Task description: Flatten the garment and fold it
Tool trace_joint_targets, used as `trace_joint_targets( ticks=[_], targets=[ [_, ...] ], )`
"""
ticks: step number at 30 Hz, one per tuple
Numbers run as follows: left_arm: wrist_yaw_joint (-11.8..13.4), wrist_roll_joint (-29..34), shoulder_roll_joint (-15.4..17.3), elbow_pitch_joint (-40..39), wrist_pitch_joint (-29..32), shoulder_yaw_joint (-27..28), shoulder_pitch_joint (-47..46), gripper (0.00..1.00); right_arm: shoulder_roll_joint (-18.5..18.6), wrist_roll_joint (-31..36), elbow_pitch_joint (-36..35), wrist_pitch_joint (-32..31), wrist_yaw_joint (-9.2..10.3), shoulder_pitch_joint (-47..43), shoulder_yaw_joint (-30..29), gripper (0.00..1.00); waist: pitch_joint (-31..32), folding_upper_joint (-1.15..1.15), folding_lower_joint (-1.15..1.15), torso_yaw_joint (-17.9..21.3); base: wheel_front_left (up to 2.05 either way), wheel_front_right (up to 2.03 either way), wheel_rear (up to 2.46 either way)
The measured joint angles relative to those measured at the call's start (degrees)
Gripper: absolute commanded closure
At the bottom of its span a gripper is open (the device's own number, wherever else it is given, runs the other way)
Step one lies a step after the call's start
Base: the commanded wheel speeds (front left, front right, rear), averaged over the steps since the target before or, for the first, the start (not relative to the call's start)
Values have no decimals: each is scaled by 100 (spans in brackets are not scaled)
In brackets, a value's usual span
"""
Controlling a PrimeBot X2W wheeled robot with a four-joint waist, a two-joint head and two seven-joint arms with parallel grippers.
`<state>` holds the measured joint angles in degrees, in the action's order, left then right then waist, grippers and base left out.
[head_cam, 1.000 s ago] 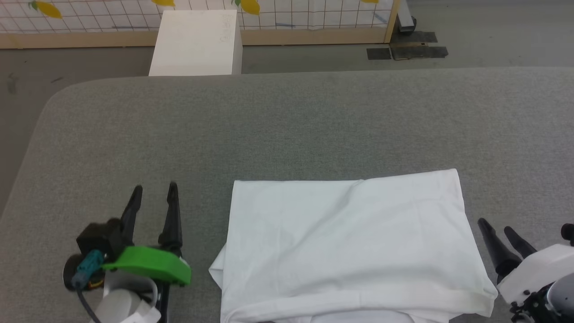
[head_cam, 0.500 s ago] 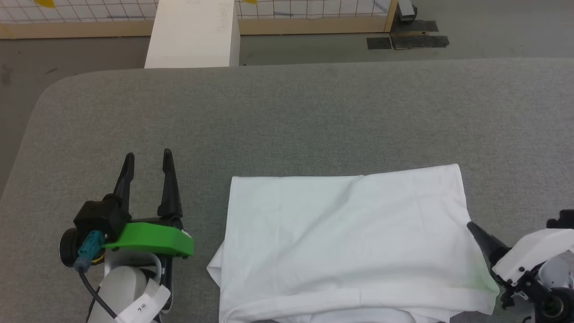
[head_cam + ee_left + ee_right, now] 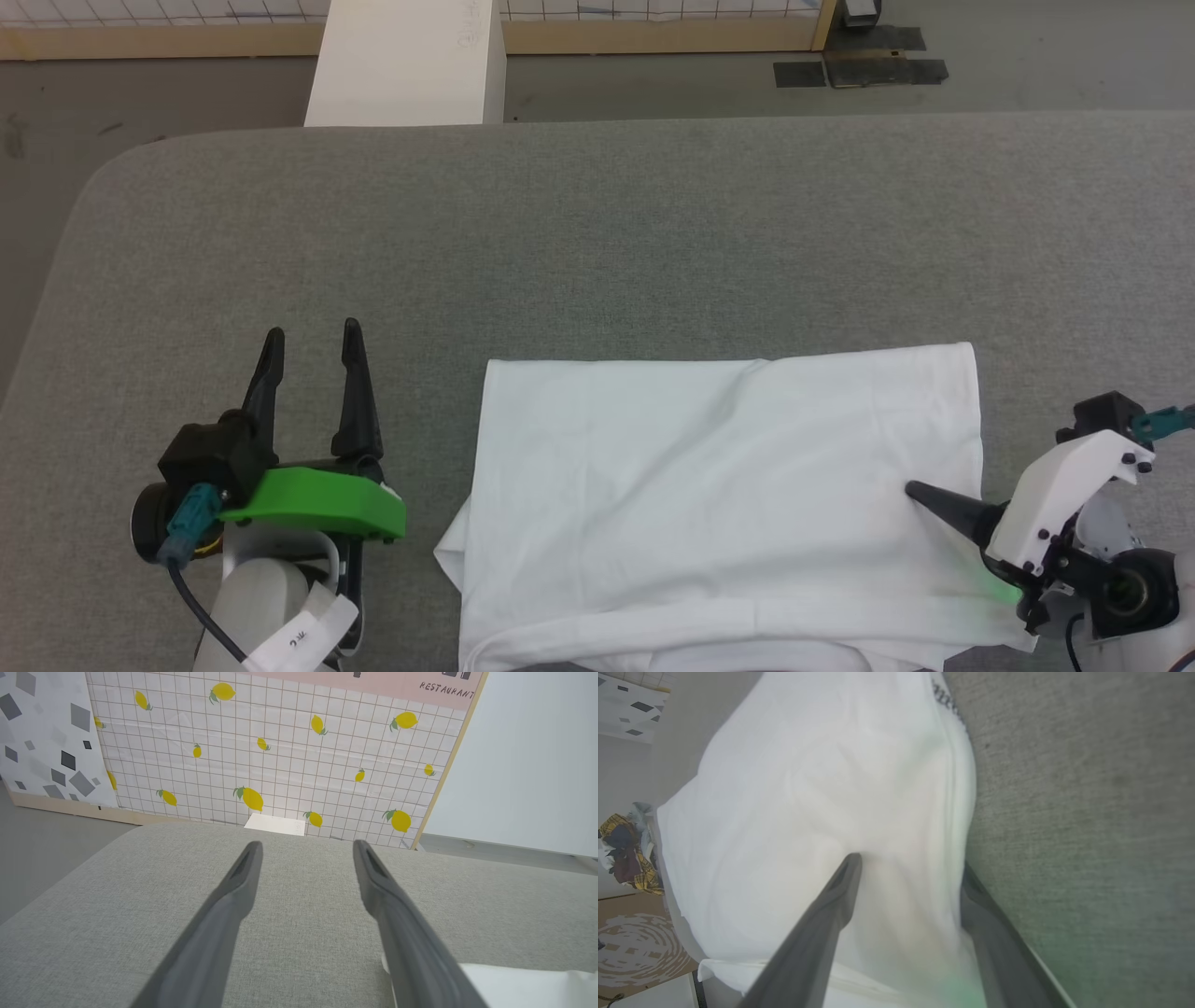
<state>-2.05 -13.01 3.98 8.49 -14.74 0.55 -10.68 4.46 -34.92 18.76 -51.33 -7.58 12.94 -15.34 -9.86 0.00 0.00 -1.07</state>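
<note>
White garment [image 3: 719, 485], right edge apparently inside spread right tool [image 3: 908, 862].

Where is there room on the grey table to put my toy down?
Bare: the wide table strip from the white box to the garment, and the narrow gap between left gripper and garment. Crowded: the garment's right edge, at the right gripper.

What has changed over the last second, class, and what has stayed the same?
The right hand swung in from beside the garment onto its right edge, its open fingers straddling the cloth, nothing gripped yet. The left hand edged forward a little and remains open and empty beside the garment, which lies folded as before.
</note>
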Motion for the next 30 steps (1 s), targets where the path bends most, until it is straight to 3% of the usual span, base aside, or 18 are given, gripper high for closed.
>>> trace_joint_targets(
  ticks=[1,8,21,26,30],
  targets=[
    [-1,18,-7,2,0,15,0,0,-16,0,-64,-30,0,-13,48,100,1,0,0,-2,0,0,0],
    [-42,55,-43,7,0,58,1,0,-143,182,-416,49,0,-211,-86,100,32,0,0,12,0,0,0],
    [-42,87,-79,-14,0,57,24,0,319,1951,-817,1023,0,-466,-1266,100,122,0,0,85,0,0,0],
    [-42,89,-82,-16,0,47,56,0,383,2184,-1330,1135,-1,-692,-1043,100,156,0,0,93,0,0,0],
    [-42,96,-83,-16,0,48,104,0,377,2176,-2158,987,0,-955,-617,100,183,0,0,109,0,0,0]
  ],
)
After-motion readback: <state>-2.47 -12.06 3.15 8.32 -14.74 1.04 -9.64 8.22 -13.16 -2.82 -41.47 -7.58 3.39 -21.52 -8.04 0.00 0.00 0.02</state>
